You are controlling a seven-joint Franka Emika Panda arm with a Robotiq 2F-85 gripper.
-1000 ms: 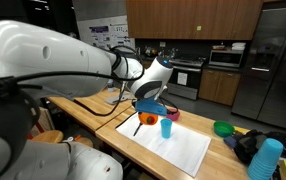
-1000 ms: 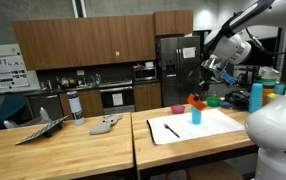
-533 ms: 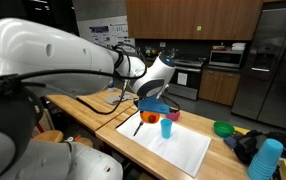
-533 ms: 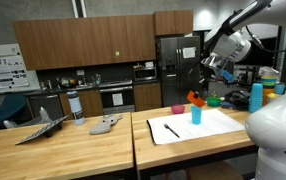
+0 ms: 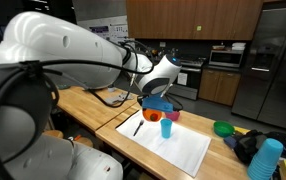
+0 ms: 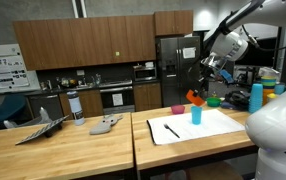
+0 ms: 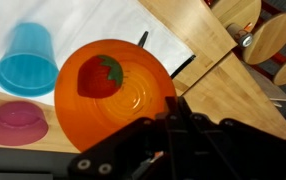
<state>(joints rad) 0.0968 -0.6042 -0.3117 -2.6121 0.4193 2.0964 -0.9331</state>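
An orange bowl (image 7: pixel 113 92) with a toy strawberry (image 7: pixel 100 75) in it fills the wrist view. My gripper (image 7: pixel 171 112) is shut on the bowl's near rim and holds it well above the white mat (image 5: pixel 188 150). In an exterior view the bowl (image 5: pixel 151 117) hangs under the gripper (image 5: pixel 155 107) next to a blue cup (image 5: pixel 166 128) and a pink bowl (image 5: pixel 173 115). Below the bowl the wrist view shows the blue cup (image 7: pixel 28 58), the pink bowl (image 7: pixel 16 120) and a black fork (image 7: pixel 181 68). The bowl (image 6: pixel 194 99) also shows above the mat (image 6: pixel 198 128).
A green bowl (image 5: pixel 224 128), a stack of blue cups (image 5: pixel 266 158) and a dark bag (image 5: pixel 248 145) sit at the far end of the wooden table (image 5: pixel 93 105). The neighbouring table carries a grey flat device (image 6: pixel 105 125) and a bottle (image 6: pixel 76 105).
The gripper and the orange bowl have drifted a little sideways over the mat. The cup, pink bowl and fork have not moved.
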